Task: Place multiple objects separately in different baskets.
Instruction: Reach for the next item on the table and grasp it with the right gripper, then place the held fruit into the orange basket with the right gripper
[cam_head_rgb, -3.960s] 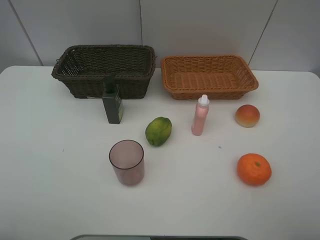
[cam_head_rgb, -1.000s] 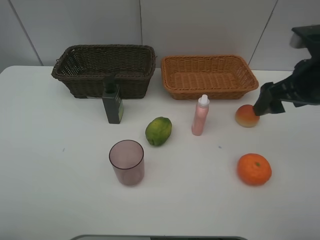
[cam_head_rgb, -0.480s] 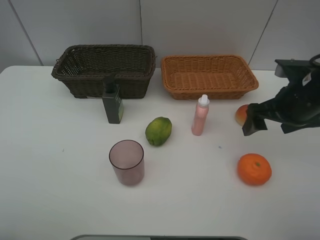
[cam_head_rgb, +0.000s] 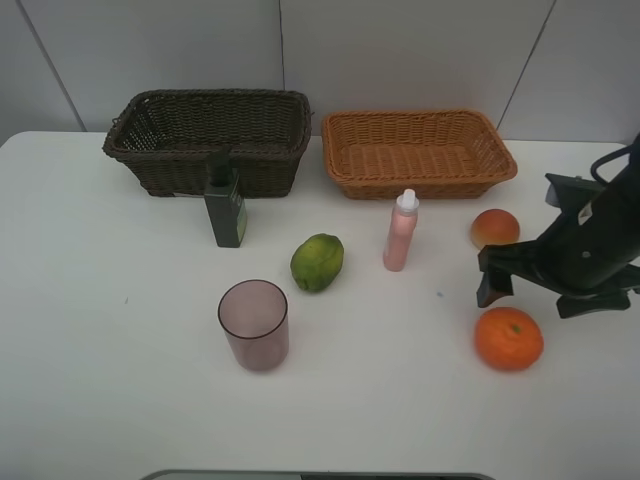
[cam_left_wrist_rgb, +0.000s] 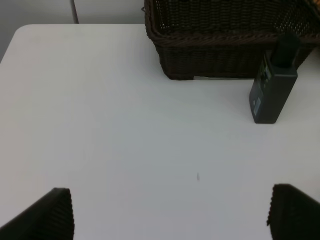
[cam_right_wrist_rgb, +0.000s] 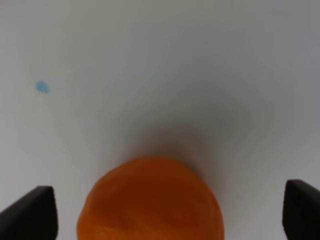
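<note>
Right end effector (cam_head_rgb: 535, 292): jaws are standing wide apart, gripping nothing, hanging close over round orange citrus fruit (cam_head_rgb: 508, 338) lying on white worktop (cam_head_rgb: 120, 400).
Left end effector (cam_left_wrist_rgb: 170, 215): jaws are spreading wide, holding nothing.
Reddish-orange peach-like fruit (cam_head_rgb: 495, 228), green fruit (cam_head_rgb: 317, 262), slim pink white-capped bottle (cam_head_rgb: 401, 232), dark green pump bottle (cam_head_rgb: 225, 208) and translucent mauve cup (cam_head_rgb: 254, 323) are sitting on worktop before deep dark brown wicker basket (cam_head_rgb: 210, 97) and shallow orange-tan wicker basket (cam_head_rgb: 420, 115).

right arm (cam_head_rgb: 590, 255): black, angular housing | fingers (cam_head_rgb: 487, 282): black, blocky tips
</note>
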